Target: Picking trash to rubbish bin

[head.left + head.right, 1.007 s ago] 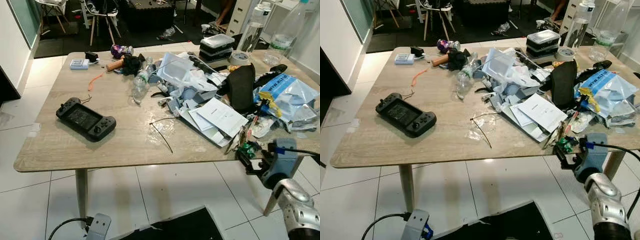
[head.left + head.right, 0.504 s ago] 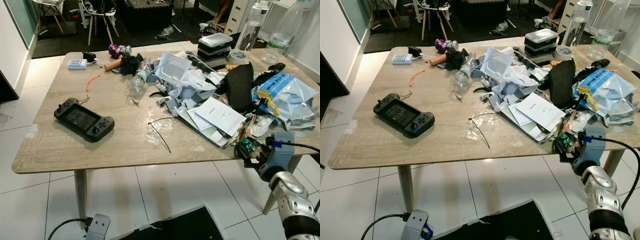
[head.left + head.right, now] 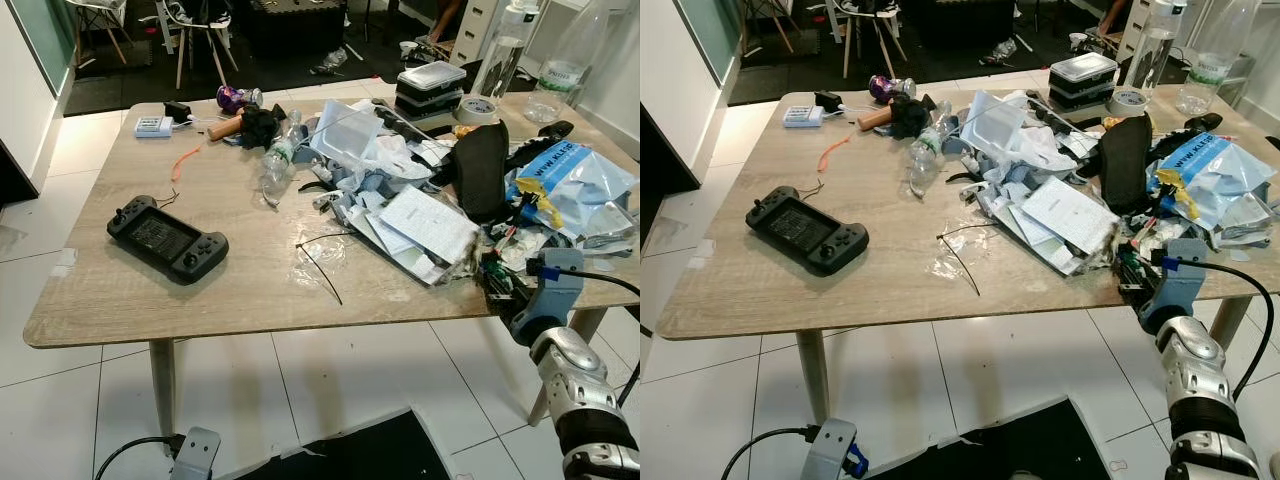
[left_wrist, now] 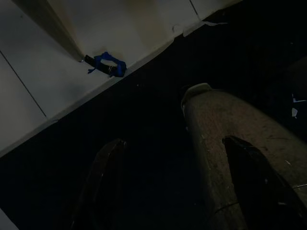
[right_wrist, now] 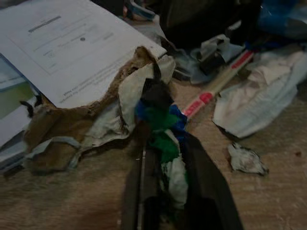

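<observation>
Fingers pinch green-and-white wrapper between them.

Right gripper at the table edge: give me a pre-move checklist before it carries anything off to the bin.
1. Right gripper shut on the green and blue wrapper: ok.
2. Wrapper free of the crumpled brown paper: not ok, they touch.
3. Printed sheet clear of the grasp: ok, though it overlaps the brown paper.
4. Red and white pen clear of the fingers: ok, it lies beside them.
5. Left gripper idle, open over the dark floor mat: ok.
6. Rubbish bin located: cannot tell.
</observation>
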Controlling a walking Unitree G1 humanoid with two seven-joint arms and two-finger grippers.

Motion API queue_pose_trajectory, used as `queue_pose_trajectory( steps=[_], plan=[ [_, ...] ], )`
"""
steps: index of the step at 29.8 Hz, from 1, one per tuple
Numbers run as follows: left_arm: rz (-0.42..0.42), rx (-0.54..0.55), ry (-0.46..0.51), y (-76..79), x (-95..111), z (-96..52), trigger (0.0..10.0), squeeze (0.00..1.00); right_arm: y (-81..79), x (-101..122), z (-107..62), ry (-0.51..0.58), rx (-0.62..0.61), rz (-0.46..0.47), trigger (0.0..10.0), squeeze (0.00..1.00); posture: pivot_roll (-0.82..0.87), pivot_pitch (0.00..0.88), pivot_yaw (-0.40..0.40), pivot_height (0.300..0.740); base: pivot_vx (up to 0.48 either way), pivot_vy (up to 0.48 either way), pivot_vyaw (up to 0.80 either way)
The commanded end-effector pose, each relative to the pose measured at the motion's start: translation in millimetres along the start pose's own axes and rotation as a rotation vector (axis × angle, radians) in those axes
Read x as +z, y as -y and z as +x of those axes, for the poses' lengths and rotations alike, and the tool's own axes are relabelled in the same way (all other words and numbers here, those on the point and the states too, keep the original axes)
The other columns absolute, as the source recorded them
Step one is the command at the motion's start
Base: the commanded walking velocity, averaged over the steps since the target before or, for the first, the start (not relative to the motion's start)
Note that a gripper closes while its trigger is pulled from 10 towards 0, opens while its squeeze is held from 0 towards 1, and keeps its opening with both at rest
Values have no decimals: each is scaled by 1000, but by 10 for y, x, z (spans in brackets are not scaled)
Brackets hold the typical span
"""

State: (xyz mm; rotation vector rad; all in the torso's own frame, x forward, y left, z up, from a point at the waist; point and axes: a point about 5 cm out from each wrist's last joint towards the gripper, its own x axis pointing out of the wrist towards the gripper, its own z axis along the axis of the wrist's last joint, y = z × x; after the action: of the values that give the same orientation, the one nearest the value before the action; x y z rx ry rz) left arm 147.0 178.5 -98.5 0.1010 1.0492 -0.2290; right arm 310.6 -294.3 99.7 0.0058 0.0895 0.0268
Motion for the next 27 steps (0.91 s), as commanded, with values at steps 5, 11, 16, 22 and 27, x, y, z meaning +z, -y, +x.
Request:
queue_pose_trajectory(
  steps=[5,11,16,22,27],
  plan=[
    [-1,-7,-53,8,-134,-22,10000,0,-60,18,21,40,29,30,0,0,-43,84,18,740,0,0,0],
    [-2,-4,-52,1,-129,-22,10000,0,-92,270,41,186,70,84,0,0,-42,81,18,740,0,0,0],
    [-2,-4,-52,-5,-126,-23,10000,0,-141,536,42,313,119,112,0,0,-43,78,19,740,0,0,0],
    [-3,-7,-50,3,-119,-19,10000,0,-229,964,11,473,210,149,0,0,-43,78,19,740,0,0,0],
    [-27,3,-44,4,-107,-15,10000,0,-413,1113,-64,531,371,247,353,0,-43,78,19,740,0,0,0]
  ],
)
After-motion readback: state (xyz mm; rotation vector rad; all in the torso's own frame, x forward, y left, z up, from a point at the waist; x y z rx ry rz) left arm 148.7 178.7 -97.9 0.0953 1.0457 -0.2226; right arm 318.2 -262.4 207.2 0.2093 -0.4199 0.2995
